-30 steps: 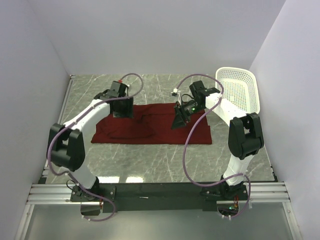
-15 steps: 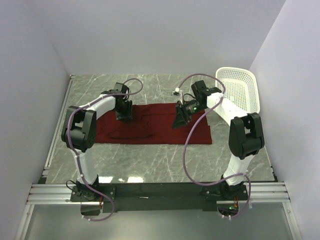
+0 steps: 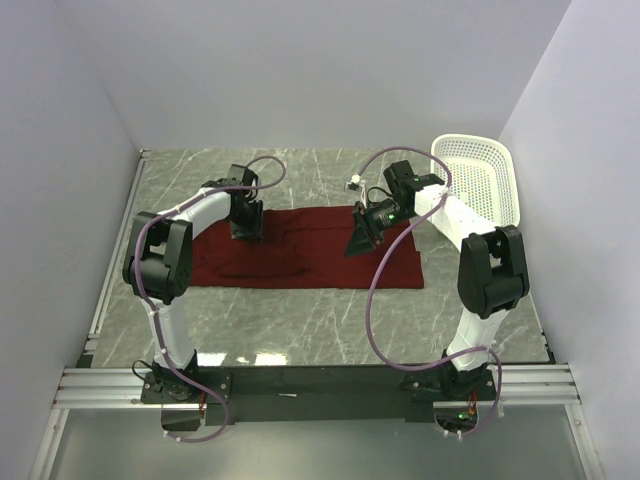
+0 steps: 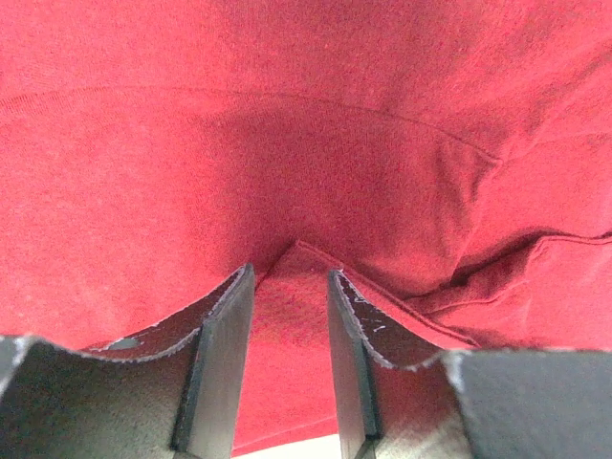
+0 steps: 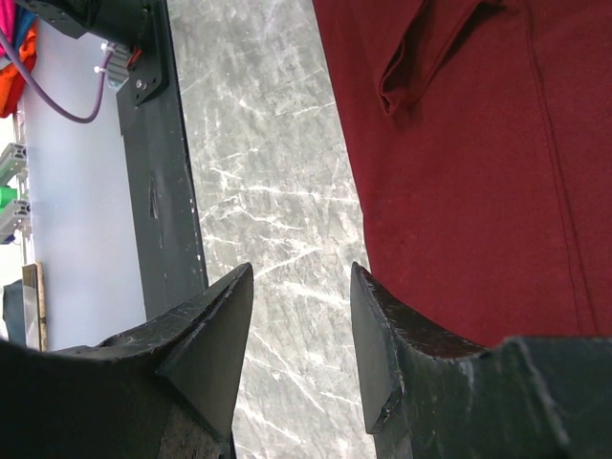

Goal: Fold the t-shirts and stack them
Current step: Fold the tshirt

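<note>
Left gripper (image 4: 290, 279): part open, closing over the t-shirt (image 3: 310, 262); a ridge of maroon cloth stands up between its 2 black fingers (image 4: 222, 359), with creases running out from the ridge. Left arm pose: elbow raised over the near left of the table (image 3: 300, 330), forearm reaching to the shirt's far edge on its left part, wrist pointing down. Right gripper (image 5: 301, 279): open, nothing between the jaws; grey marble and the shirt's straight edge show beneath the gap. Right arm pose: elbow up on the right, forearm angled left toward the middle of the shirt, gripper tilted downward above the cloth. T-shirt: 1 plain maroon piece, lying flat across the middle of the table between the 2 arms, long side running left to right, a small fold visible in the right wrist view. Writing: none legible at this resolution. White basket (image 3: 482, 182) leans tilted at the far right corner, apart from the shirt. Purple cables (image 3: 372, 300) loop along both arms.
</note>
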